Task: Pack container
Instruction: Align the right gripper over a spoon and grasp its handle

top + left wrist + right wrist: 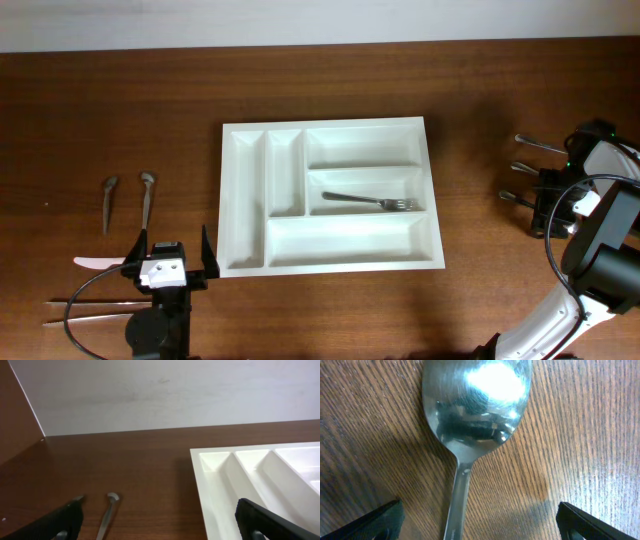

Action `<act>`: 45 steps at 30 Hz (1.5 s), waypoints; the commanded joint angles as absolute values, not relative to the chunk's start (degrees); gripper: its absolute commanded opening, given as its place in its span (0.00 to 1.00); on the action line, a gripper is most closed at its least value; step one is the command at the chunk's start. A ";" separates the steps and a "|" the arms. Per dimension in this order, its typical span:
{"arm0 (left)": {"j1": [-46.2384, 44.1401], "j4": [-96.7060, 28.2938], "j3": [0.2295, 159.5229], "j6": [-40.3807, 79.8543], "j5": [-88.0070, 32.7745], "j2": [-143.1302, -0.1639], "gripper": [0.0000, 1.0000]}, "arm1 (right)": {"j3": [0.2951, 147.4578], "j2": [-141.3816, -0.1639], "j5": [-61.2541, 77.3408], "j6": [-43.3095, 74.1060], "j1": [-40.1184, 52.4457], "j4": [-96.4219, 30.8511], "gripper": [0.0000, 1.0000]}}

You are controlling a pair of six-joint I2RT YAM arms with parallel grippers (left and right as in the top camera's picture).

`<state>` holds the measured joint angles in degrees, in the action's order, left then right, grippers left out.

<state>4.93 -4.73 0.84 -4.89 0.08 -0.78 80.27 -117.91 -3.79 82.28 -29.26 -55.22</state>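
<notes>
The container, a large white cutlery tray, lies in the middle of the table with one fork in its middle crosswise compartment. My left gripper stands open just off the tray's front left corner, nothing between its fingers; in the left wrist view a small spoon lies ahead on the wood and the tray's wall is on the right. My right gripper is open low over a metal spoon, whose handle runs between the fingers without touching them.
Two small spoons, a white utensil and a pair of chopsticks lie left of the tray. Other metal cutlery handles lie at the right, beside the right arm.
</notes>
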 commanded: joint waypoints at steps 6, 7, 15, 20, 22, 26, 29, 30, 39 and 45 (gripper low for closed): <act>4.64 -4.75 0.49 -4.54 0.27 -0.34 0.99 | 77.67 -120.29 -6.70 80.07 -29.30 -53.28 0.99; 4.64 -4.75 0.49 -4.51 0.25 -0.34 0.99 | 77.67 -120.29 -6.72 78.30 -29.26 -52.34 0.99; 4.64 -4.75 0.49 -4.54 0.27 -0.34 0.99 | 77.67 -120.29 -6.74 76.88 -29.28 -51.53 0.99; 4.64 -4.75 0.49 -4.54 0.25 -0.34 0.99 | 76.60 -120.33 -6.22 76.93 -29.26 -51.55 0.99; 4.64 -4.78 0.49 -4.54 0.27 -0.34 0.99 | 75.37 -120.33 -6.07 77.52 -29.26 -51.27 0.99; 4.64 -4.75 0.49 -4.54 0.27 -0.34 0.99 | 73.54 -120.33 -6.07 78.43 -29.28 -50.24 0.99; 4.64 -4.75 0.49 -4.54 0.27 -0.34 0.99 | 73.38 -120.33 -6.07 78.41 -29.28 -50.09 0.99; 4.64 -4.75 0.49 -4.54 0.27 -0.34 0.99 | 73.38 -120.33 -6.07 78.41 -29.28 -50.06 0.99; 4.64 -4.75 0.49 -4.54 0.27 -0.34 0.99 | 73.38 -120.33 -6.07 78.41 -29.28 -50.09 0.85; 4.64 -4.75 0.49 -4.54 0.27 -0.34 0.99 | 73.41 -120.33 -6.02 78.19 -29.28 -50.35 0.45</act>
